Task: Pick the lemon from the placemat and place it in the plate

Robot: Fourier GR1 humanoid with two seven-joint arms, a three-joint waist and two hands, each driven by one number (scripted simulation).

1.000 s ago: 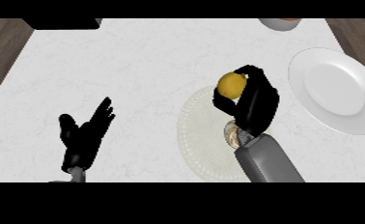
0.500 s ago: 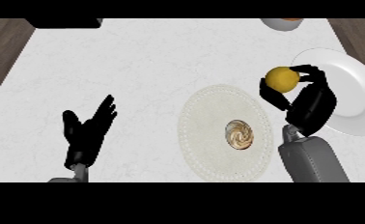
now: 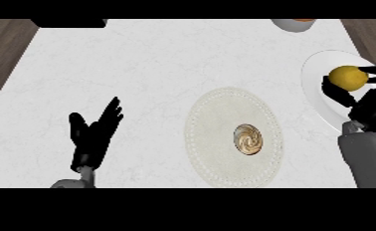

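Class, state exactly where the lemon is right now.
In the head view the lemon is at the far right, over the white plate, held in the right hand.

Lighting is flat and even, no clear source direction. White counter (image 3: 161, 70) reads bright but not blown out, faint marbling visible. Shadows barely there: soft dark edge under the placemat (image 3: 234, 135) only. No glare on the plate (image 3: 317, 78). Lemon (image 3: 348, 77) evenly lit, slight shading underneath. Black hands show almost no surface detail.
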